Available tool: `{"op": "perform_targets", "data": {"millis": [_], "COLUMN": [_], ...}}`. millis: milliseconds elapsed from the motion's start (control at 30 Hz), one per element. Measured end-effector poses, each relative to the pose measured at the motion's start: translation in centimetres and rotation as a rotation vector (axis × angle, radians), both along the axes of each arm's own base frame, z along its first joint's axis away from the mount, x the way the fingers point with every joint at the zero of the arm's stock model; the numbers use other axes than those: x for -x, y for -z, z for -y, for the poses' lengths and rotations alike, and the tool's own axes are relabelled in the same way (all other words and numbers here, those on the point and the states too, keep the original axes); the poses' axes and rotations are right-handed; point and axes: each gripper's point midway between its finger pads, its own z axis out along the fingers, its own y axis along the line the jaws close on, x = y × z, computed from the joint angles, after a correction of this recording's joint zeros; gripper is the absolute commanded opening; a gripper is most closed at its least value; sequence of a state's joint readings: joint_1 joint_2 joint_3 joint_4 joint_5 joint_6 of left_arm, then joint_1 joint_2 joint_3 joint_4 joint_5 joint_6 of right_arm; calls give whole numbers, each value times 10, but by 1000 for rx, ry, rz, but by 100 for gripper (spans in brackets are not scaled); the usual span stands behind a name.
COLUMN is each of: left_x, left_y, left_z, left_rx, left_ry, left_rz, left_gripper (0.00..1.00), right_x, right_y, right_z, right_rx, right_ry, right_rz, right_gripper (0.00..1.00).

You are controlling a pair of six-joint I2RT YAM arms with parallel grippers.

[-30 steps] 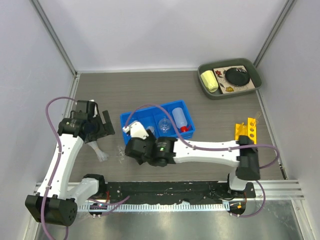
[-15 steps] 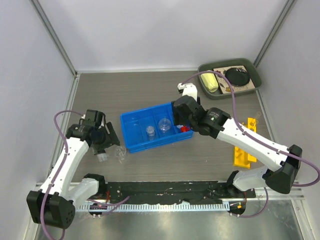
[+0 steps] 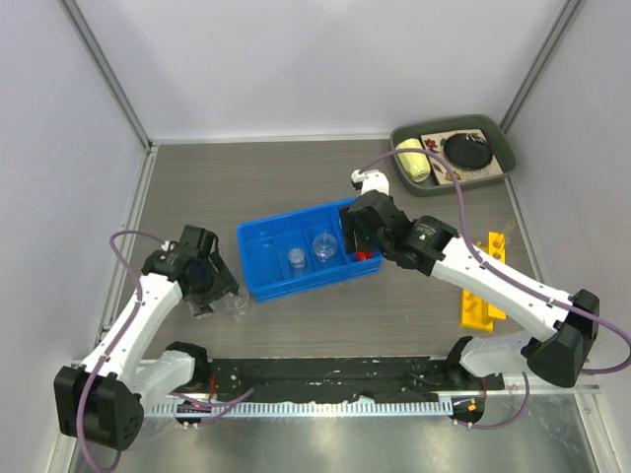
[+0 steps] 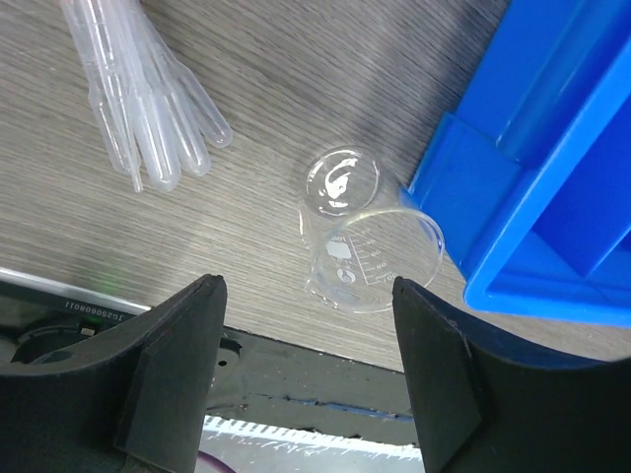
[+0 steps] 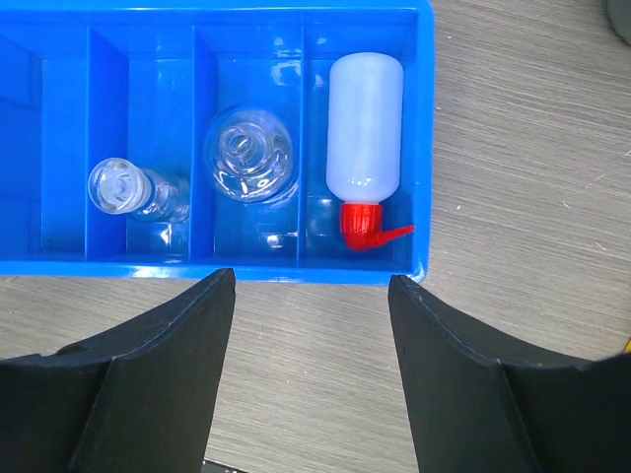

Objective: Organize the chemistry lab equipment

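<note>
A blue bin (image 3: pixel 259 268) holds a small glass flask (image 5: pixel 123 187), a round glass beaker (image 5: pixel 248 156) and a white squeeze bottle with a red nozzle (image 5: pixel 363 123), each in its own compartment. My right gripper (image 5: pixel 312 278) is open and empty, hovering just off the bin's edge beside the bottle (image 3: pixel 357 229). My left gripper (image 4: pixel 306 286) is open and empty above a clear beaker (image 4: pixel 360 236) standing upright by the bin's corner (image 4: pixel 532 197). Clear pipettes (image 4: pixel 148 108) lie bunched beside it. A yellow holed rack (image 3: pixel 483 281) lies at the right.
A dark green tray (image 3: pixel 449 184) with a yellow roll and black disc sits at the back right corner. The black base rail (image 3: pixel 325 372) runs along the near edge, close to the upright beaker (image 3: pixel 237 304). White walls enclose the table.
My right arm swung from the bin's front left to its back right side; a small flask now shows in the bin. My left gripper moved nearer, over the upright beaker.
</note>
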State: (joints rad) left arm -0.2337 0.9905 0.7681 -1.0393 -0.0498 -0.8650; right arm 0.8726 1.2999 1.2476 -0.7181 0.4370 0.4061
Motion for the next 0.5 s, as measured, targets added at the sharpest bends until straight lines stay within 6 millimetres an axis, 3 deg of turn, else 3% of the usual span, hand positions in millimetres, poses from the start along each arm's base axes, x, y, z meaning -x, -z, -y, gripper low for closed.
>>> {"op": "perform_targets", "data": {"millis": [300,400,433,500], "left_x": [-8,-8,-9,-10], "left_y": [19,29,32,34], "left_z": [-6,-8,-8,-8], "left_rx": [-50,-67,-70,-74], "left_ry": [-53,-58,-58,-60], "left_rz": [-48,-76,-81,-82], "left_gripper": [58,47,39,30], "right_x": [4,5,6,6], "right_y": [7,10,11,13], "right_z": [-5,-7,-7,-7], "right_rx": [-20,-24,-24,-24], "right_ry": [-40,-47,-49,-53], "right_rz": [-16,-22,-24,-29], "right_gripper": [69,69,68,68]}}
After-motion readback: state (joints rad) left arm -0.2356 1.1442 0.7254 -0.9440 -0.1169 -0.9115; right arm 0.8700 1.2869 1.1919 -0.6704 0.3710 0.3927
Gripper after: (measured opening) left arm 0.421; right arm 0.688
